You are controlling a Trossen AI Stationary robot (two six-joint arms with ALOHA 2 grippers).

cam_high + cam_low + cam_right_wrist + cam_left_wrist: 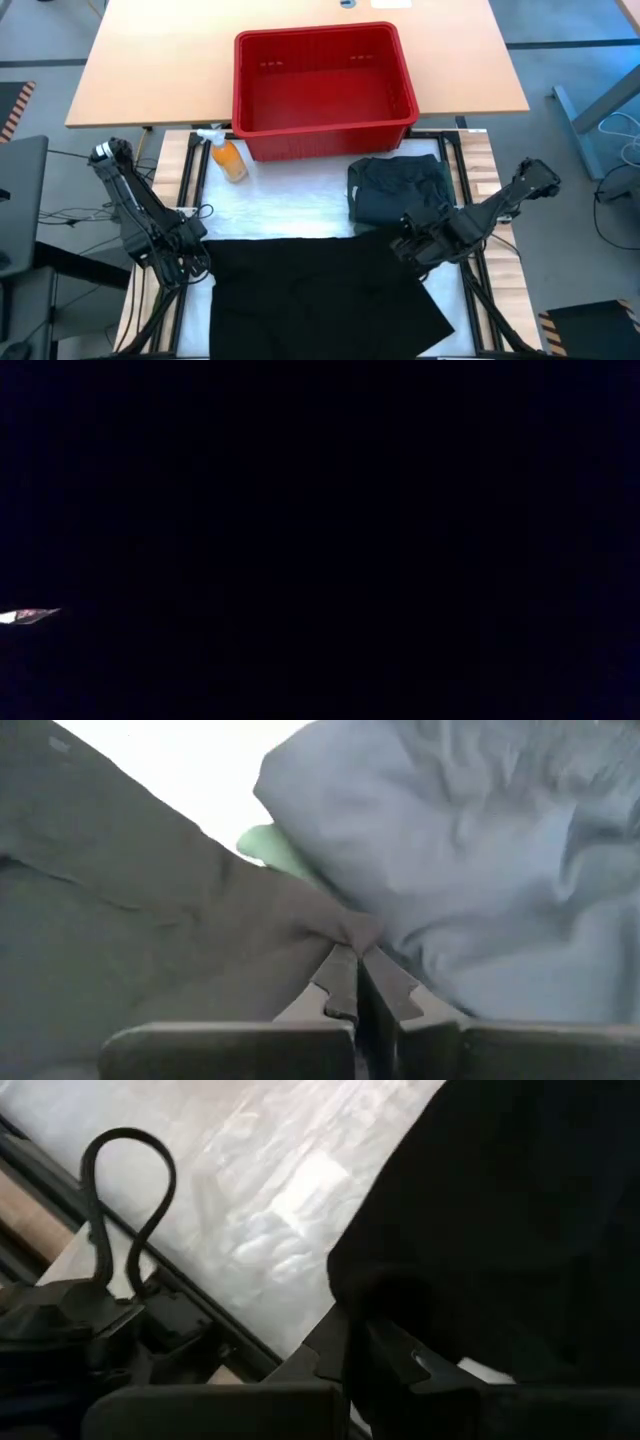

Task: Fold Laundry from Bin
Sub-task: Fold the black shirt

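Observation:
A black cloth (320,295) lies spread flat on the table's near half. Its far edge runs straight between my two grippers. My left gripper (196,262) is shut at the cloth's far left corner, my right gripper (408,247) at its far right corner. A folded dark garment (400,190) rests flat on the table just beyond the right gripper. The red bin (325,90) stands at the far middle, its red floor showing. The low view is almost wholly dark. My left gripper pinches the black cloth's far left corner (345,1295) between its two fingers, slanting down from the table's left side. The rest of the cloth lies flat on the table. My right gripper pinches a small pucker of cloth (352,932) at the far right corner between its fingertips (385,982). It slants down from the table's right side. The cloth spreads away from the hold on the table.
An orange spray bottle (228,158) lies left of the bin's near corner. Bare white table top (280,205) lies between the bin and the cloth. A looped black cable (125,1190) sits by the left arm's base at the table frame.

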